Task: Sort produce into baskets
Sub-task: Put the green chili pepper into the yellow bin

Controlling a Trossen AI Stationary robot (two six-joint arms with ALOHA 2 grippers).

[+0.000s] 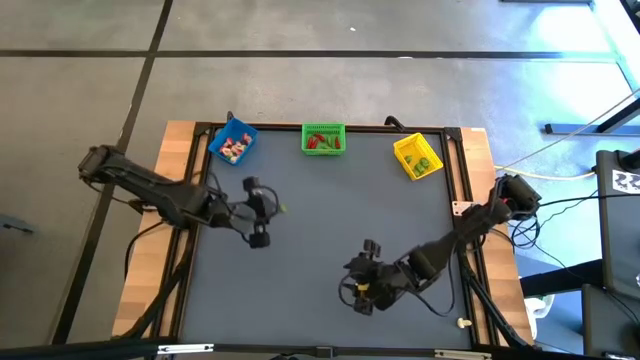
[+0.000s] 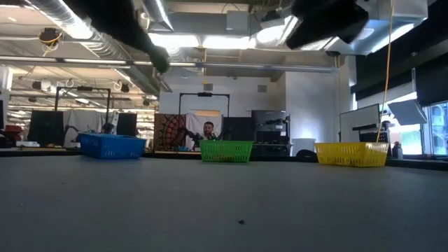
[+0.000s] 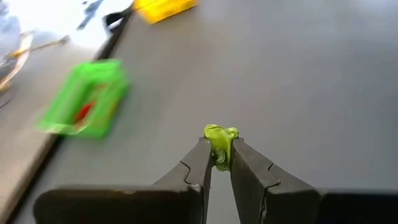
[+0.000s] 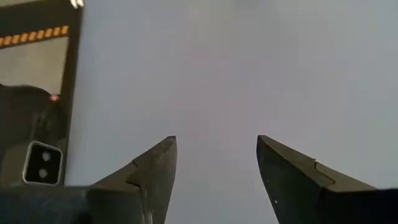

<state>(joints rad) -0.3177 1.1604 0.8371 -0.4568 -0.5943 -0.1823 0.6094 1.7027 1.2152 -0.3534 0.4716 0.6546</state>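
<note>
My left gripper (image 3: pixel 219 163) is shut on a small green produce piece (image 3: pixel 220 140), which hangs over the grey mat left of centre (image 1: pixel 283 208). Along the far edge stand the blue basket (image 1: pixel 232 143), the green basket (image 1: pixel 323 138) and the yellow basket (image 1: pixel 417 157), each holding small pieces. The green basket (image 3: pixel 87 99) also shows in the left wrist view, beyond the held piece. My right gripper (image 4: pixel 214 158) is open over bare mat near the front right (image 1: pixel 350 280), with nothing between its fingers. My left gripper pinches the green piece between its two fingertips (image 3: pixel 205 158), with the piece's top (image 3: pixel 219 132) sticking out past them. The fingers slant downward toward the table's right side. The piece is lifted clear of the mat.
A tiny dark speck (image 2: pixel 241 222) lies on the mat near the front. Wooden strips and a black frame (image 1: pixel 455 170) border the mat. Cables run off the right side. A person (image 2: pixel 208 130) sits far behind the table.
</note>
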